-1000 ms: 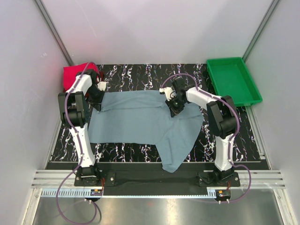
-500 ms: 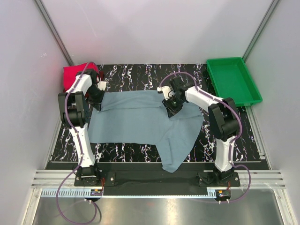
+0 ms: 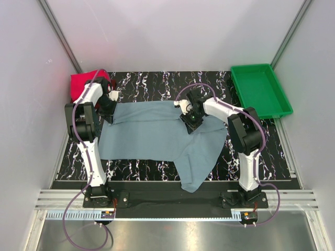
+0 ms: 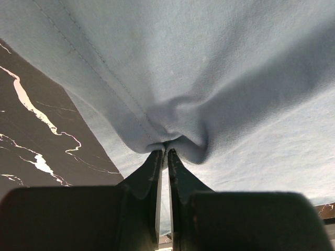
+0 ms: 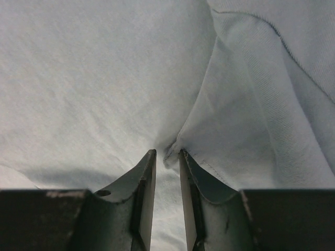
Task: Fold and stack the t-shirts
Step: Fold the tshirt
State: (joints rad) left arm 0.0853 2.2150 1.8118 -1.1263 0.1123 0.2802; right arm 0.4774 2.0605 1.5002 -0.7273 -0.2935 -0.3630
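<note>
Your right gripper point(image 5: 167, 152) has eased left and parted narrowly at a hem of the grey-blue t-shirt point(image 3: 152, 133), spread flat on the table point(image 3: 157, 83), while your left gripper point(image 4: 163, 150) pinches a bunched fold at its edge.

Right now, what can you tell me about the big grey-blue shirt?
The grey-blue t-shirt is soft cloth with stitched hems. It lies spread out but wrinkled on the black marbled table, and one part reaches past the near edge. The left gripper is shut on a bunched bit of its left edge. The right gripper has its jaws slightly apart at a hem fold.
</note>
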